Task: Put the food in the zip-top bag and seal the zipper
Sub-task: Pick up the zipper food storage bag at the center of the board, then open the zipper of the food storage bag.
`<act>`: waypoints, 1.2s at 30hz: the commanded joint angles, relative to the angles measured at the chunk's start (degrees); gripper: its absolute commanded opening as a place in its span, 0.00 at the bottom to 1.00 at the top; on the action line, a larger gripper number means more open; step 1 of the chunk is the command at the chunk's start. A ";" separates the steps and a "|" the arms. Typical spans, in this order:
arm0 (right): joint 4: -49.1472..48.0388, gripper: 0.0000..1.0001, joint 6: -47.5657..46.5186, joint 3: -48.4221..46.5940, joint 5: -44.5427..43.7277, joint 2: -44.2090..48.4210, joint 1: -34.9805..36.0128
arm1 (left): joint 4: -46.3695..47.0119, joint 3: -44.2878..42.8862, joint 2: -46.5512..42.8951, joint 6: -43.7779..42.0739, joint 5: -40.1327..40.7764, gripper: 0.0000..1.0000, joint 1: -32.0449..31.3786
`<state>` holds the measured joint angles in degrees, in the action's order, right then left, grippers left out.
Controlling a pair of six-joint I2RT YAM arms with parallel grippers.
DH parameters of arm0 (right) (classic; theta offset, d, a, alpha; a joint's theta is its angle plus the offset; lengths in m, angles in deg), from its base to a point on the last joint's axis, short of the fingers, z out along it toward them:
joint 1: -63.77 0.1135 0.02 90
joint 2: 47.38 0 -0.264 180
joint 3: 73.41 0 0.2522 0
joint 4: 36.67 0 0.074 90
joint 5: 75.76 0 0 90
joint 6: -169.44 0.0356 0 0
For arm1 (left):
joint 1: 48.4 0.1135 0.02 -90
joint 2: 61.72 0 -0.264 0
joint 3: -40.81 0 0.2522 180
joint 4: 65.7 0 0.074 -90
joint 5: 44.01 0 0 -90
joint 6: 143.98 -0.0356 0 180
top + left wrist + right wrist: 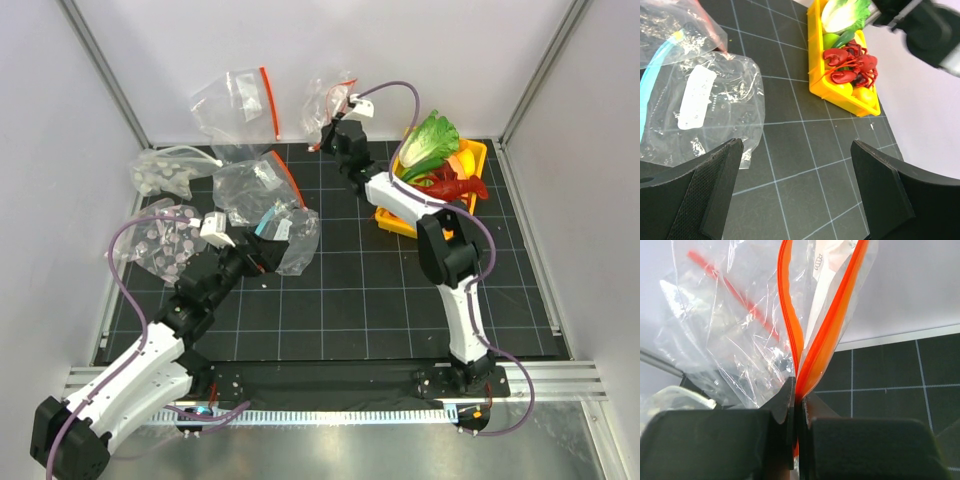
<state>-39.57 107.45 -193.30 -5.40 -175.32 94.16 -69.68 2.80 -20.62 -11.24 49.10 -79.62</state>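
- Right fingers (790, 402): closed tight on the zipper (826, 335) of the zip-top bag (735, 335). They hold it up at the far edge of the counter (360, 290), with the rest of the bag hanging loose.
- Zipper: the two orange strips part above the pinch, so the mouth looks unsealed.
- Left fingers (715, 187): spread wide and holding nothing, high over the counter just beside a second bag (725, 85) with a white label.
- Food: the lettuce (842, 12), green fruit (831, 39) and yellow pieces (863, 93) all lie in the yellow tray (816, 70), with a red lobster (852, 65) on top.
- Bag contents: no food is visible inside.
- Assessment: early stage. The bag is in hand, but loading has not begun. Every piece is yet to go in, and sealing comes after that.
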 commanded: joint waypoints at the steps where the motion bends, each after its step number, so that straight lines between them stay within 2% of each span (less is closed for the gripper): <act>1: -4.16 0.01 -4.36 4.68 0.23 8.31 3.00 | -0.37 -2.91 0.38 -1.78 2.15 0.95 -0.24; 5: -7.67 0.01 -2.70 18.28 0.04 16.04 6.08 | -2.22 -3.87 0.12 -2.84 3.65 0.95 -0.24; 8: -11.36 0.01 -1.73 27.97 3.11 21.49 9.68 | -4.15 -4.58 -1.72 -3.37 4.53 0.95 -0.24; 14: -9.71 0.01 -3.84 41.67 6.89 32.91 13.99 | -4.51 -3.44 -5.33 -3.98 6.55 0.98 -0.24; 19: -10.76 0.01 -6.02 54.33 10.67 41.26 14.78 | -4.68 -3.79 -3.84 -4.24 6.91 1.00 -0.24; 24: -9.45 0.01 -10.51 58.57 12.35 44.00 17.94 | -4.86 -5.54 -0.15 -4.25 4.80 1.00 -0.24; 28: -6.71 0.01 -14.11 59.19 5.94 43.92 21.63 | -4.51 -6.25 1.17 -5.91 3.22 1.00 -0.24; 36: -6.97 0.01 -17.02 60.50 1.81 43.65 26.82 | -5.03 -6.95 4.33 -6.44 5.32 1.00 -0.24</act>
<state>-44.29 93.04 -133.82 -0.08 -133.14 119.67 -75.26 -1.77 -17.58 -16.53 53.38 -79.62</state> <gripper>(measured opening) 0.050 0.996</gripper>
